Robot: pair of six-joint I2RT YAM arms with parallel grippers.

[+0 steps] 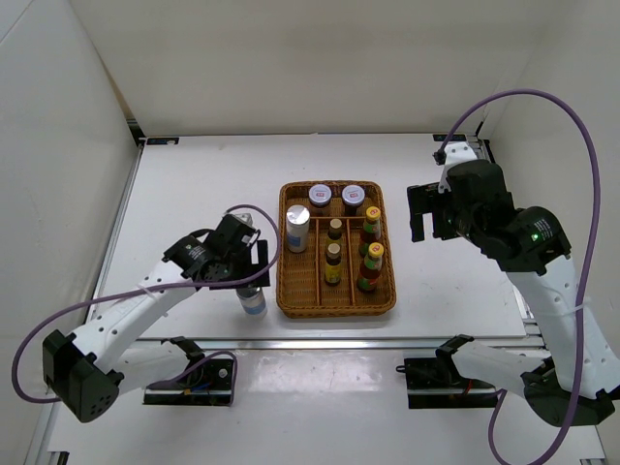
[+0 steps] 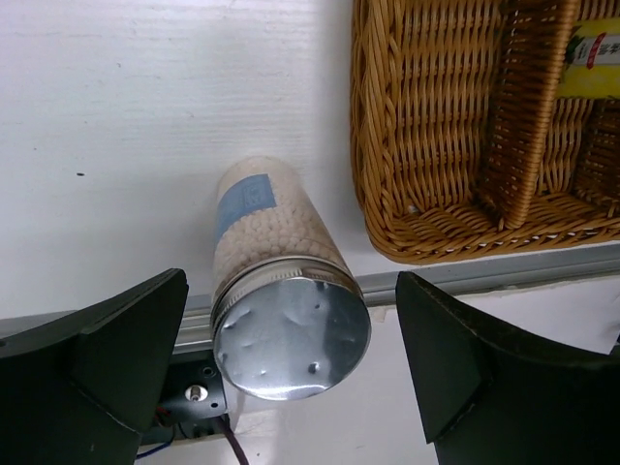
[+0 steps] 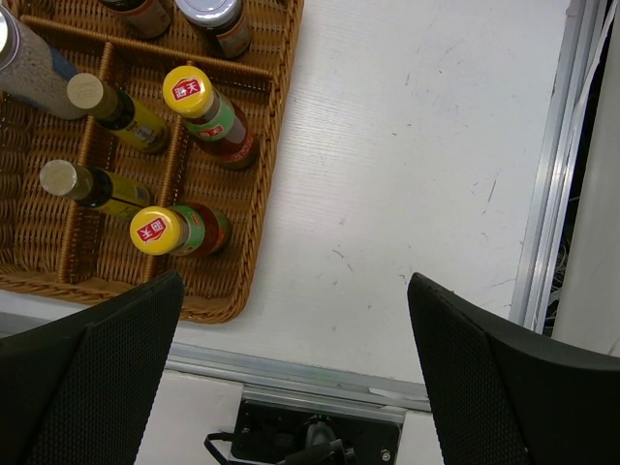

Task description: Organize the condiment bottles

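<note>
Lower left of the overhead view: the left hand (image 2: 291, 295) hangs spread wide over the one bottle outside the tray, a silver-topped white cylinder (image 1: 254, 303); its fingers (image 2: 107, 358) flank the cylinder without touching, nothing grasped; the cylinder stands upright on the surface (image 1: 194, 194), just beside the left wall of the wicker tray (image 1: 282, 266) and near the metal rail (image 1: 320, 332) along the bottom edge; a grasp looks next to me, so come down onto the body below the smooth lid, squeeze evenly, and lift clear of the rim before sliding right; the open room seems to be the tray's left lane, lower in frame than the twin cylinder (image 1: 297, 228); the purple-lidded jars (image 1: 321, 196), dark bottles (image 1: 334, 262) and red sauce bottles (image 1: 370, 263) take up the rest; far right, the right hand (image 3: 295, 286) hovers released over bare surface, well apart from the tray.
</note>
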